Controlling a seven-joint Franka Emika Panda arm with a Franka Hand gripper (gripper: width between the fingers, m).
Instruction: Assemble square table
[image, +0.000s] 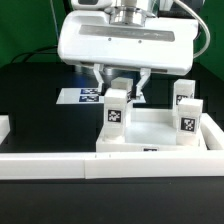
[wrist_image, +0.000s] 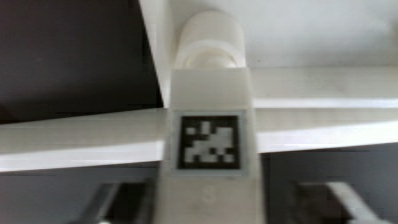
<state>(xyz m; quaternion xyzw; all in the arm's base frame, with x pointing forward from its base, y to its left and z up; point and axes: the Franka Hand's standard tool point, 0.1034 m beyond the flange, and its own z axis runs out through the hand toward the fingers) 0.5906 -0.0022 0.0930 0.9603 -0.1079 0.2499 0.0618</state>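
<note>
The white square tabletop (image: 152, 130) lies on the dark table with its raised rim up. At its near corner on the exterior view's left a white tagged leg (image: 117, 112) stands upright. My gripper (image: 120, 92) comes down from above, its fingers shut on the top part of that leg. In the wrist view the leg (wrist_image: 214, 140) runs straight up between the two fingers, with the long front rail crossing behind it. Two more tagged legs (image: 183, 95) (image: 187, 122) stand upright on the side of the tabletop at the exterior view's right.
The marker board (image: 80, 97) lies flat behind the tabletop, towards the exterior view's left. A long white rail (image: 90, 166) runs along the front, with shorter rails at the left (image: 5, 128) and right (image: 214, 135).
</note>
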